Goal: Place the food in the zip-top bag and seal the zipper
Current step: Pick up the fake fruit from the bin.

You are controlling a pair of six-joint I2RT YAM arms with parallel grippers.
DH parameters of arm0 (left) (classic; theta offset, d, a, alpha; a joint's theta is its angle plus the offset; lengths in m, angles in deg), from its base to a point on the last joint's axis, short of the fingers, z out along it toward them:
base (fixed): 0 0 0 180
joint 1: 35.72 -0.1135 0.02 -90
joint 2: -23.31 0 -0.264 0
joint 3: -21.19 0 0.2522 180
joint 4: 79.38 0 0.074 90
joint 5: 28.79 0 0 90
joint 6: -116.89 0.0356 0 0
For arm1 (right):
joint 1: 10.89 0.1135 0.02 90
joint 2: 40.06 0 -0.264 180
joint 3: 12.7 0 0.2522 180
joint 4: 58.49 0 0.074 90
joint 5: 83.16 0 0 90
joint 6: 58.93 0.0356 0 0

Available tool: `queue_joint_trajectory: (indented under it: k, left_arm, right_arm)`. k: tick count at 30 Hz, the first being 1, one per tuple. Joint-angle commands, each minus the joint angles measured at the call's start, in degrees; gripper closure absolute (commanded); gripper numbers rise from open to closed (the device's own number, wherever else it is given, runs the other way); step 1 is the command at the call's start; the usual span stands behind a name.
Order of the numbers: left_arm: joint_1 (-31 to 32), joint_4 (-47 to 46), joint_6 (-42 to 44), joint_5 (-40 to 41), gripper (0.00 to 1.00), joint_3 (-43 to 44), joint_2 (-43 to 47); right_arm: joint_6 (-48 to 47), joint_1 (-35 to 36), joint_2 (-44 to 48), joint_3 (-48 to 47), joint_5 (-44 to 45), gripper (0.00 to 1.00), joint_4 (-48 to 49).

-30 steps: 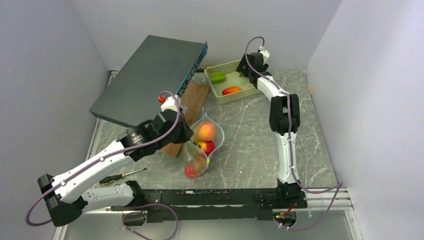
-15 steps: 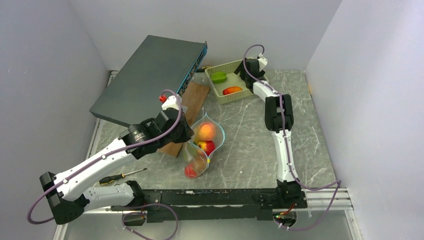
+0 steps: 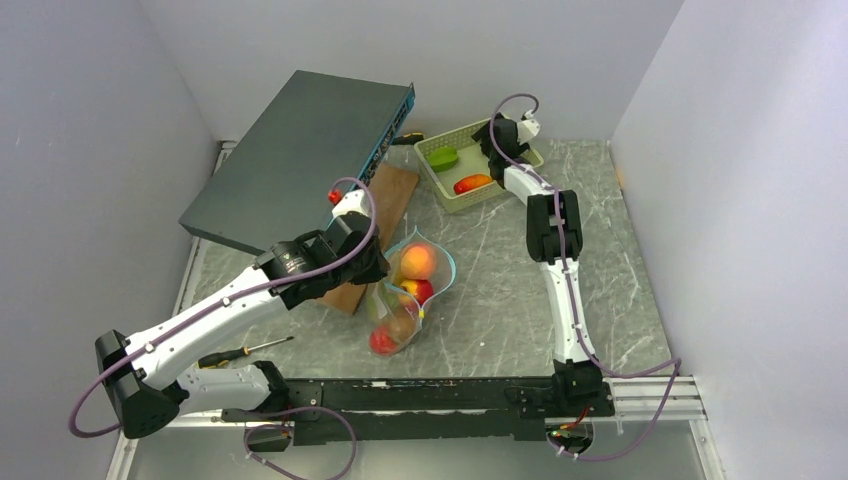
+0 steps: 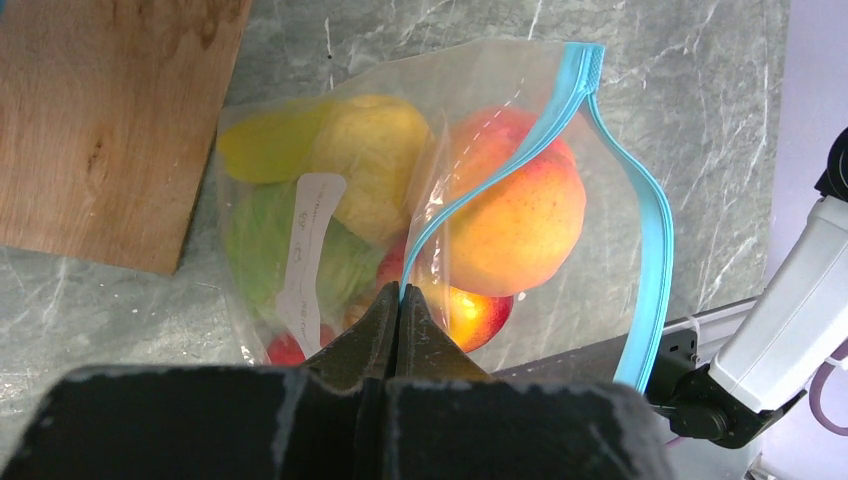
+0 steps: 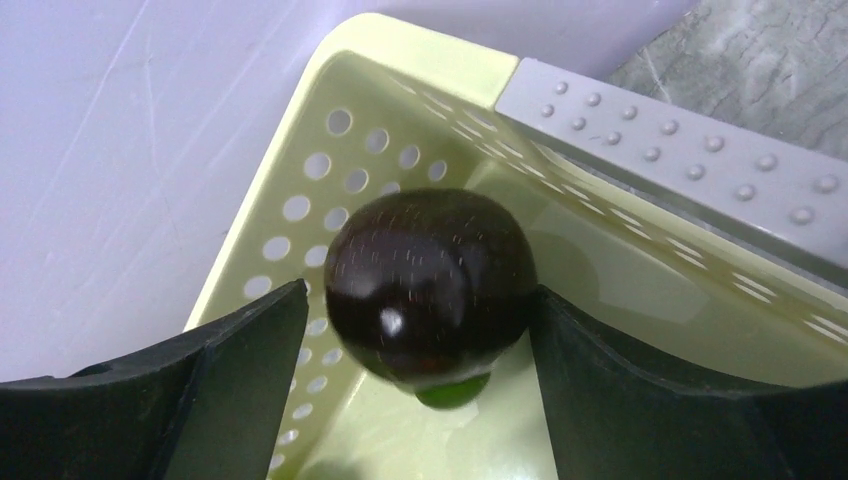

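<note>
From above, the zip-top bag [image 3: 400,318] lies on the worktop [image 3: 500,270] with food [image 3: 417,262] inside, and the right end effector [image 3: 492,142] is over the basket [image 3: 455,203].

Left wrist: the left end effector [image 4: 400,300] is pinched together on the zipper [image 4: 650,220].

Right wrist: the jaws stand apart, flanking a dark purple fruit [image 5: 430,285] in the basket's corner.

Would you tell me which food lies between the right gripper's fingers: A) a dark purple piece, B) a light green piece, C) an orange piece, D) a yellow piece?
A: the right wrist view shows the dark purple piece between the fingers of the right gripper, inside the basket.
</note>
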Motion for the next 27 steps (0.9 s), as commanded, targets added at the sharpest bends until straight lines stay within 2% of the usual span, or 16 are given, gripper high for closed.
queue_joint_trajectory:
  k: [1,7,12,21,27]
  left_arm:
    - [-0.2,0.5,0.6,0.7,1.00,2.0,0.3]
    - [-0.2,-0.2,0.7,0.9,1.00,1.0,1.2]
    - [-0.2,-0.5,0.8,0.5,1.00,0.3,1.3]
    - [-0.3,-2.1,1.4,1.4,1.00,-2.3,2.6]
    - [-0.3,-4.1,1.6,2.0,1.00,-3.1,3.4]
  right_arm:
    - [2.4,-1.0,-2.8,-2.8,0.8,0.26,0.9]
    - [-0.5,-1.0,0.9,0.0,-1.6,0.53,3.3]
    - [-3.3,-1.1,6.6,4.0,-4.9,0.67,4.2]
    - [-8.1,0.3,21.3,11.5,-10.0,0.77,-0.3]
    - [-9.8,4.1,37.3,26.4,-12.3,0.81,-2.2]
